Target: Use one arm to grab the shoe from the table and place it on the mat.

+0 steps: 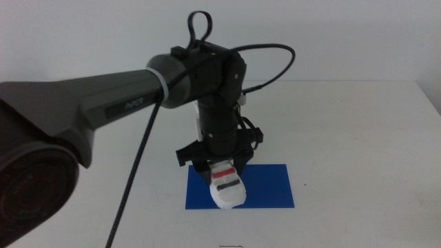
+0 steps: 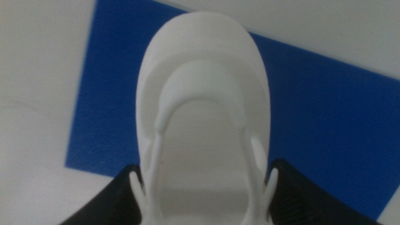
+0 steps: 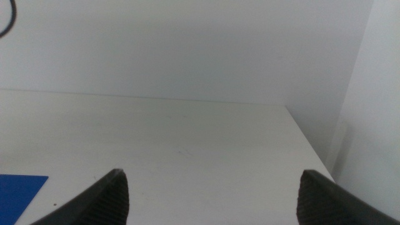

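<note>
The left arm reaches in from the left in the middle view. My left gripper is shut on the white shoe, whose black and red straps show below the jaws. The shoe is over the left part of the dark blue mat; I cannot tell whether it touches it. In the left wrist view the shoe fills the middle between the two dark jaws, with the mat beneath it. My right gripper is open and empty; only its wrist view shows it, above the bare white table.
The white table stretches around the mat, with a white wall behind. A corner of the mat shows in the right wrist view. The table's far edge and right corner show there too.
</note>
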